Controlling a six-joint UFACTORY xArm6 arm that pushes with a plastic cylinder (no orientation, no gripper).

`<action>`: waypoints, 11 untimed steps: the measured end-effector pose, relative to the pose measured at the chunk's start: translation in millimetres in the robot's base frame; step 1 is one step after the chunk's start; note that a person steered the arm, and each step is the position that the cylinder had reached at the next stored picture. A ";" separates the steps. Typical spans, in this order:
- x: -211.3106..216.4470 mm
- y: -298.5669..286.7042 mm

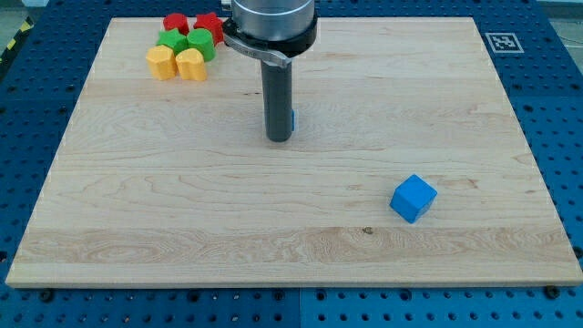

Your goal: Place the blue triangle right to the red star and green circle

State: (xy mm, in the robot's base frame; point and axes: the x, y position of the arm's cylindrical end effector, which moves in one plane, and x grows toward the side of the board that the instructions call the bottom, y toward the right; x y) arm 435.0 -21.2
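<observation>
My tip (280, 139) rests on the wooden board (137, 200) a little left of the middle, in the upper half. Only a thin sliver of a blue block (292, 119) shows at the rod's right edge; the rod hides the rest, so I cannot make out its shape. Two red blocks (175, 22) (209, 25) and two green blocks (171, 40) (201, 43) sit in a tight cluster at the view's top left, well to the left of and above my tip. I cannot tell star from circle among them.
Two yellow blocks (161, 62) (190, 65) sit at the lower edge of the same cluster. A blue cube (413, 198) lies alone at the lower right of the board. The arm's body (271, 23) overhangs the top middle.
</observation>
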 end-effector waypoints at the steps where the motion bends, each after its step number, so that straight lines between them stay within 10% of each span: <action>1: 17.5 7.3; 4: -79.4 -5.7; 11: -139.0 -46.0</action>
State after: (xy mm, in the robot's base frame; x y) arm 296.0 -67.2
